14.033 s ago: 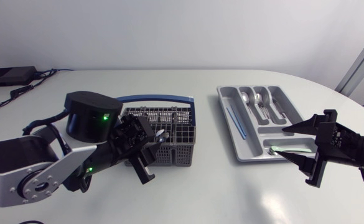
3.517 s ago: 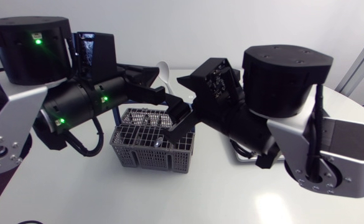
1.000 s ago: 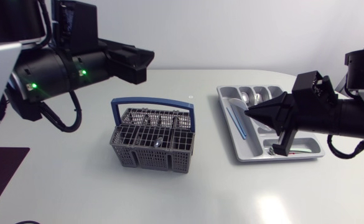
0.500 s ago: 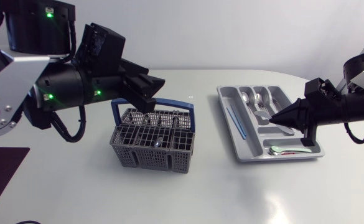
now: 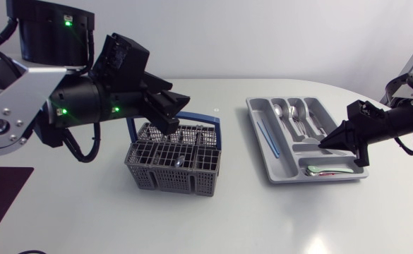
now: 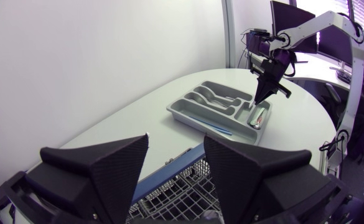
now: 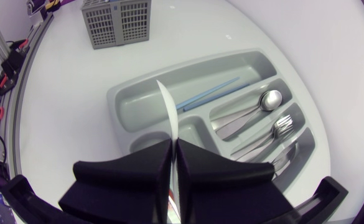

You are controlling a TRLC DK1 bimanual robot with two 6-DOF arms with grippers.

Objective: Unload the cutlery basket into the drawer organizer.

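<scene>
White spoon (image 7: pixel 168 107) pinched edge-on in my right gripper (image 7: pixel 172 147), now swung down low over the drawer organizer (image 5: pixel 282 168) | left gripper (image 6: pixel 176 147) spread, empty, back above the cutlery basket (image 5: pixel 174 161) | release comes next, I judge

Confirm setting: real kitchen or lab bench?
Probably a lab test bench, not a kitchen: a plain white table, a cutlery basket and drawer organizer set out loose on it, and the right gripper holding a white utensil over the organizer.
</scene>
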